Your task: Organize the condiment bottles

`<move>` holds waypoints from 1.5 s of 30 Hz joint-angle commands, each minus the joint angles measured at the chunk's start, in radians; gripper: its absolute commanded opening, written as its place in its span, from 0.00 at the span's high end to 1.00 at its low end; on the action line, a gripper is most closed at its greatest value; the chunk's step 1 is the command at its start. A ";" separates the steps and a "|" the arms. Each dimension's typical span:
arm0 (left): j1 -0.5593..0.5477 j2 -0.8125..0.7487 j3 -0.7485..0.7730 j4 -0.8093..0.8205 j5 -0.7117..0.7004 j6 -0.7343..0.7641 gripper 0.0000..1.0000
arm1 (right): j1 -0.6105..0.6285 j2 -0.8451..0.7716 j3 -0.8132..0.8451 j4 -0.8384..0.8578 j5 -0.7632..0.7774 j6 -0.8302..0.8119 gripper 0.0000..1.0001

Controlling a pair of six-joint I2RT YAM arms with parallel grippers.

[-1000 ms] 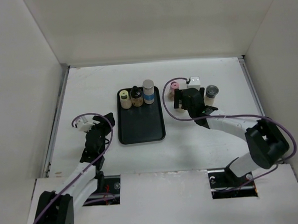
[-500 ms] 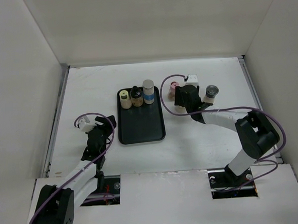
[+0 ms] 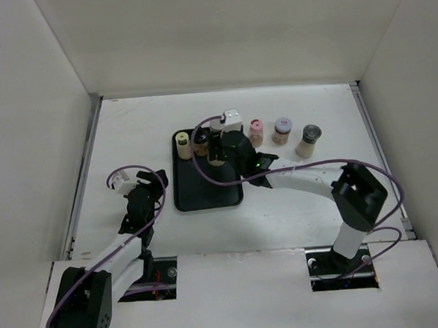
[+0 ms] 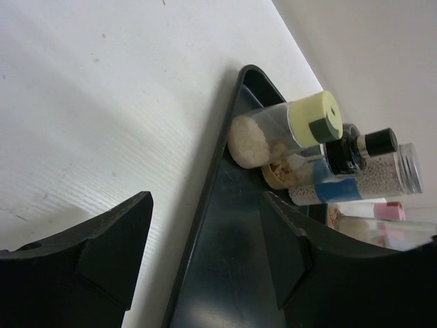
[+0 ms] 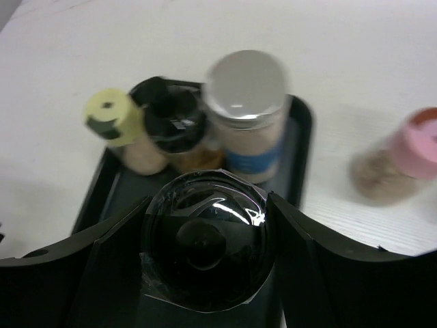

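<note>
On the black tray a cream-capped bottle, a black-capped bottle and a taller silver bottle with a blue band stand in a row at the far end. My right gripper hangs over the tray just in front of that row, shut on another bottle with a glossy black cap. Three more bottles stand on the table right of the tray: a pink-capped one, a middle one and a dark-topped one. My left gripper is open and empty, low on the table left of the tray.
White walls close in the table on the left, back and right. A purple cable loops over each arm. The tray's near half is bare.
My right gripper has closed and swung left, from among the bottles on the table to above the tray, with the black-capped bottle in it. The left arm has barely moved.
</note>
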State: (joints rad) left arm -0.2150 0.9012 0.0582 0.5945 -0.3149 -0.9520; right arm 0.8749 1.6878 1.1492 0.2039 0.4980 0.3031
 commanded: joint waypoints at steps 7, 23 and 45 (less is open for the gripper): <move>0.024 -0.002 0.000 0.030 0.020 -0.039 0.38 | 0.115 0.280 0.339 0.042 -0.033 -0.021 0.46; 0.029 -0.007 -0.003 0.030 0.025 -0.045 0.38 | 0.152 0.417 0.420 0.035 -0.012 0.024 0.10; 0.006 0.031 0.012 0.041 0.033 -0.036 0.36 | -0.378 -0.479 -0.324 0.000 0.141 0.050 0.43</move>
State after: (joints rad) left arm -0.2035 0.9207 0.0582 0.5949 -0.2905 -0.9874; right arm 0.5785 1.2594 0.8627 0.2558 0.5419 0.3458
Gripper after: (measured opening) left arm 0.637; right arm 0.539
